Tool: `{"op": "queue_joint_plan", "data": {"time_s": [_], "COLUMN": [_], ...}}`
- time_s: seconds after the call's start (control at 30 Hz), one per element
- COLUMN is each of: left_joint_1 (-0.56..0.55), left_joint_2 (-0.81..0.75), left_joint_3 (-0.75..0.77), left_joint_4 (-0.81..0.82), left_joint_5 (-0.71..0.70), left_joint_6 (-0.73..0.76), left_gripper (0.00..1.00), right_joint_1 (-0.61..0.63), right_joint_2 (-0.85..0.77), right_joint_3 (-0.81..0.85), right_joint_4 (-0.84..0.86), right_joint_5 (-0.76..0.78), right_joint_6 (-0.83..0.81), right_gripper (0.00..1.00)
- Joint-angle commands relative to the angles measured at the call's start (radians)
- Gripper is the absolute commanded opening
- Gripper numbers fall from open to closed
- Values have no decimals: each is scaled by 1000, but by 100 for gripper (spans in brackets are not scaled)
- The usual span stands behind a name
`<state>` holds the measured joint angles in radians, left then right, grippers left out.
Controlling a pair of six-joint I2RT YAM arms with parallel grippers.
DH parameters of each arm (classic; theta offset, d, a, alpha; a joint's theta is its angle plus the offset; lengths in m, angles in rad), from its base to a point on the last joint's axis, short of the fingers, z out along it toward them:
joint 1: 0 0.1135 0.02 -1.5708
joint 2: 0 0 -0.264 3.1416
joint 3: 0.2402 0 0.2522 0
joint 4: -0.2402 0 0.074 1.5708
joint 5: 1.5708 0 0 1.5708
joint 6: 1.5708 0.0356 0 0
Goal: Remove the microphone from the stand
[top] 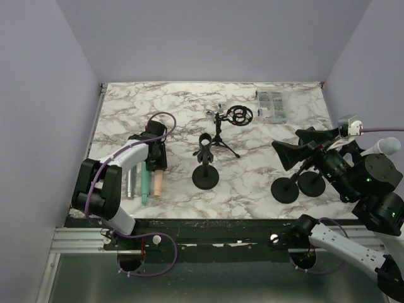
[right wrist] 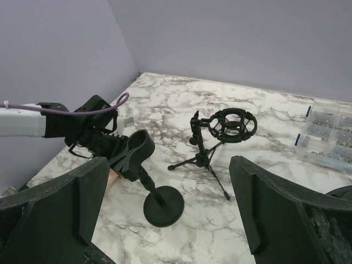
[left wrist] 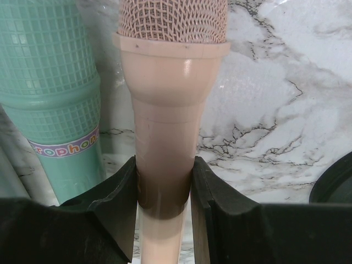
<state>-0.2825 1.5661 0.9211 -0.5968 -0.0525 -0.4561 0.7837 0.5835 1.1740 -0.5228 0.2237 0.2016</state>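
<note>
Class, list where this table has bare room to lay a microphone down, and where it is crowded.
Free: the back-left corner behind the left tool; the near strip between the clip stand and the two round bases. Crowded: beside the microphones, around the tripod.

Marble worktop [top: 265,158]. Clear parts box [top: 271,105] near far right corner. Small tripod with shock mount [top: 228,123] mid-worktop, toward far edge. Two black round-base stands [top: 285,190] side by side by right edge. Teal microphone [top: 144,183] and grey microphone [top: 130,184] lying flat near left edge.
</note>
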Motion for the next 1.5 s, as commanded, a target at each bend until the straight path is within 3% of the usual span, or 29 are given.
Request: {"op": "queue_joint_plan", "data": {"time_s": [0.0, 0.27, 0.7, 0.83, 1.0, 1.2, 1.33, 1.47], "left_joint_1": [2, 2, 2, 2, 2, 2, 2, 2], "left_joint_2": [-7, -18, -102, -181, -285, -381, -421, -474], "left_joint_3": [18, 19, 10, 1, 106, 337, 425, 390], "left_joint_4": [-31, -29, -8, 27, -31, -98, -54, 68], "left_joint_5": [0, 7, 51, 129, 168, 165, 178, 232], "left_joint_6": [7, 7, -5, -37, -48, -3, 0, 22], "left_gripper": [33, 48, 51, 52, 53, 58, 60, 63], "right_joint_1": [-1, 0, 0, 0, 0, 0, 0, 0], "right_joint_2": [2, 2, 11, 25, 59, 102, 168, 260], "right_joint_3": [21, 32, 47, 50, 42, 3, 9, 81], "right_joint_4": [-32, -51, -129, -152, -173, -222, -323, -524], "right_joint_5": [25, 23, 69, 79, 83, 93, 198, 463], "right_joint_6": [6, 23, 37, 43, 60, 152, 235, 391], "right_gripper": [100, 100, 100, 100, 100, 100, 100, 100]}}
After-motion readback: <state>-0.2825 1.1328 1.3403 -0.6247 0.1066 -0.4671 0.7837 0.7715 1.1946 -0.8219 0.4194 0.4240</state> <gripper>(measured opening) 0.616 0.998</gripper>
